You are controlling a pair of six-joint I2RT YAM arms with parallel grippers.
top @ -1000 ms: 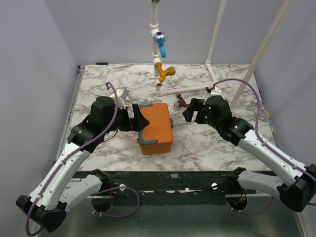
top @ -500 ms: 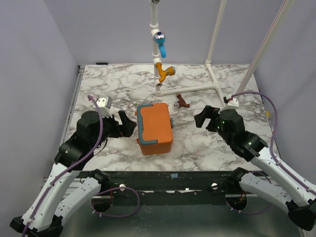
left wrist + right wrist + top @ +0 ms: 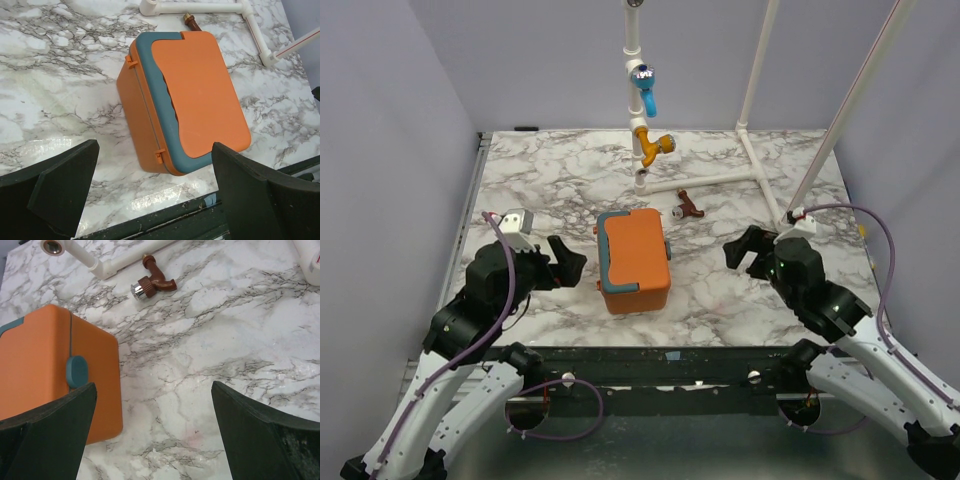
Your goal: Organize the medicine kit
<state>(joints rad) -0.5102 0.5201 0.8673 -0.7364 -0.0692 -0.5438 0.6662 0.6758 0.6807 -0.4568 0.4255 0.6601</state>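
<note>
While the left claw (image 3: pixel 566 263) and right claw (image 3: pixel 747 250) are held spread and empty on either side of it, the medicine kit (image 3: pixel 633 260), a smooth, round-cornered orange plastic box with teal trim, is seen shut on the marble-veined surface (image 3: pixel 740 195).

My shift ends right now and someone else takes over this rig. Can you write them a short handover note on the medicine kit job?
Left claw: open, empty, left of the medicine kit, not touching it.
Right claw: open, empty, to the kit's right, also clear of it.
Kit: on the marble table between the arms, lid shut.
Done: kit is closed and no loose supplies are in view.
Left: probably nothing, but the contents are hidden, so check inside.
</note>
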